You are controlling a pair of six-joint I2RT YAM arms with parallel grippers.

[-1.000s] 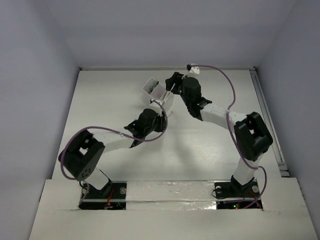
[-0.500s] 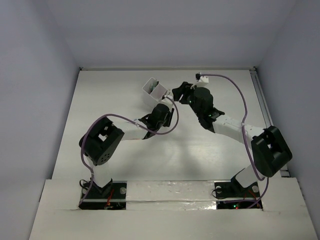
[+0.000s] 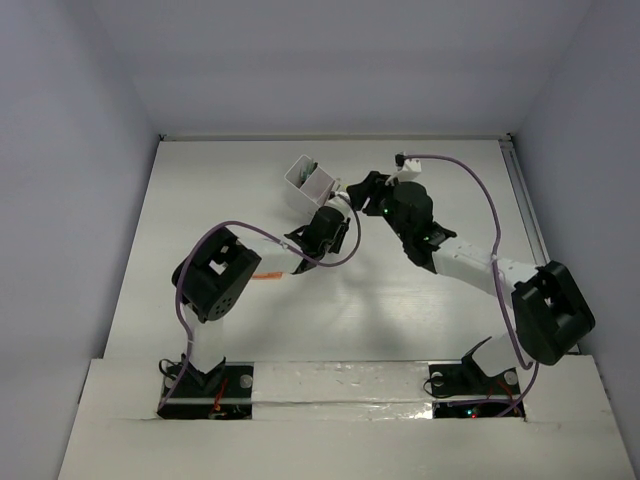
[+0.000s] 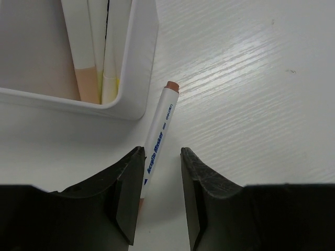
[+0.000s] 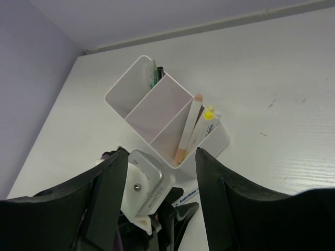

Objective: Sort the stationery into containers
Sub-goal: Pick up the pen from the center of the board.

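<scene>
Down on the white table [image 4: 251,78], a thin white plastic pen with a brown tip [image 4: 163,115] lies flat in the gap of the left gripper [image 4: 160,152]. Its two black fingers [image 4: 125,198] stand apart, one on each side of the pen, not squeezing it. The brown tip points away past the fingertips, just beside a corner of the white plastic three-part box [image 4: 138,68]. The right gripper [image 5: 162,151] has its fingers wide apart and holds nothing. The box sits just beyond them.
</scene>
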